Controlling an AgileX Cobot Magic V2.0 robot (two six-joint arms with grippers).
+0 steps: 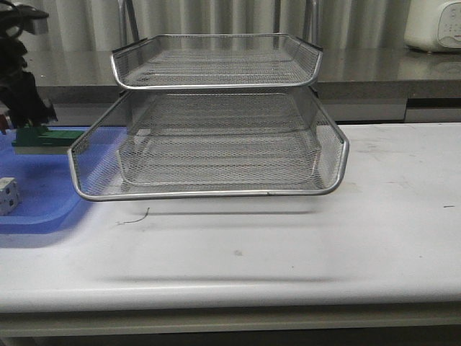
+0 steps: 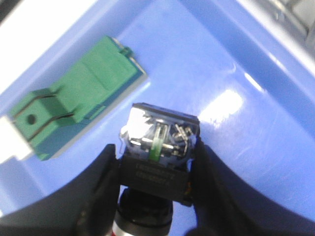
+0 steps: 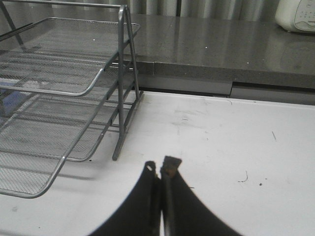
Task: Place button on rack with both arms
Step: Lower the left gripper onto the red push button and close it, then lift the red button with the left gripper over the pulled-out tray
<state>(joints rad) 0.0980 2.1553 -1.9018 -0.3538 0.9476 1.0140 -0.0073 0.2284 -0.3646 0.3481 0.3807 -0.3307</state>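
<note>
Two tiers of the rack (image 1: 216, 144) lie bare, so lift straight and clear the extended lower tier's rim. Your blue tray (image 2: 216, 64) holds a green block (image 2: 74, 103) and the button (image 2: 160, 147), clamped in the left claw (image 2: 156, 172); your right claw (image 3: 160, 169) rests together.

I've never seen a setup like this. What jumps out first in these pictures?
The big silver wire-mesh rack dominates the middle of the white table, its lower tier reaching forward. Beside it on the left lies a blue tray, where the left gripper clamps a small push-button switch next to a green block. The right gripper hangs shut and empty over the table by the rack.
</note>
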